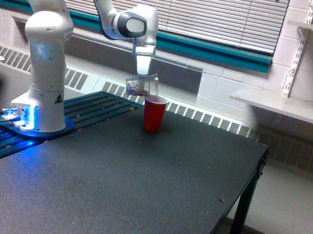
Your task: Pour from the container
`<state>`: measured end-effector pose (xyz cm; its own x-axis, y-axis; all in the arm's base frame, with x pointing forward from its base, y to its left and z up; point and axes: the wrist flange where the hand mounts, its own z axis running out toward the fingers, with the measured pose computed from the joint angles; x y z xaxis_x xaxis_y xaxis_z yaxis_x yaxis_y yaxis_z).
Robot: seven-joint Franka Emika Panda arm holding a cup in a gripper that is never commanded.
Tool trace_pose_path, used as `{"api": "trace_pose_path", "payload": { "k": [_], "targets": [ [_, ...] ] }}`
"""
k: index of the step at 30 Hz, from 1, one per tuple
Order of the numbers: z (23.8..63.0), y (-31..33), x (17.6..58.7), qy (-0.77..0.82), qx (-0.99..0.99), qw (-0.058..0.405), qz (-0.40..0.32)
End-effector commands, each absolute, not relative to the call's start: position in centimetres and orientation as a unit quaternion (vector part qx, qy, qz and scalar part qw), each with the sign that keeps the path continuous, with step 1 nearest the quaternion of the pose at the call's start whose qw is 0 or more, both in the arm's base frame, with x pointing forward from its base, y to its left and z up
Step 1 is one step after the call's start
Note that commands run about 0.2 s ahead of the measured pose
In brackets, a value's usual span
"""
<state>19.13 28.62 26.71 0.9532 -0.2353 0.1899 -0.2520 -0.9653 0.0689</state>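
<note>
The container, a clear plastic cup with small pinkish-brown pieces inside, hangs tilted in the air just above and to the exterior view's left of the red cup. Its open mouth faces the exterior view's right, close over the red cup's rim. My gripper comes down from above and is shut on the container's upper side. The red cup stands upright on the dark table toward its far edge.
The white arm base stands at the exterior view's left on a blue-lit plate. The table's edge drops off at the exterior view's right. A wall shelf and radiator grille lie behind.
</note>
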Motion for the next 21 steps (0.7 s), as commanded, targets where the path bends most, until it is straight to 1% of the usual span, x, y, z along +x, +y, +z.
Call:
{"api": "trace_pose_path", "payload": {
  "k": [1,13,21],
  "targets": [
    [26.8,28.7,19.6,-0.113,0.988,0.053,0.088],
    [27.8,29.7,20.1,-0.089,0.990,0.062,0.086],
    [27.5,30.3,20.0,-0.071,0.992,0.075,0.078]
  ]
}}
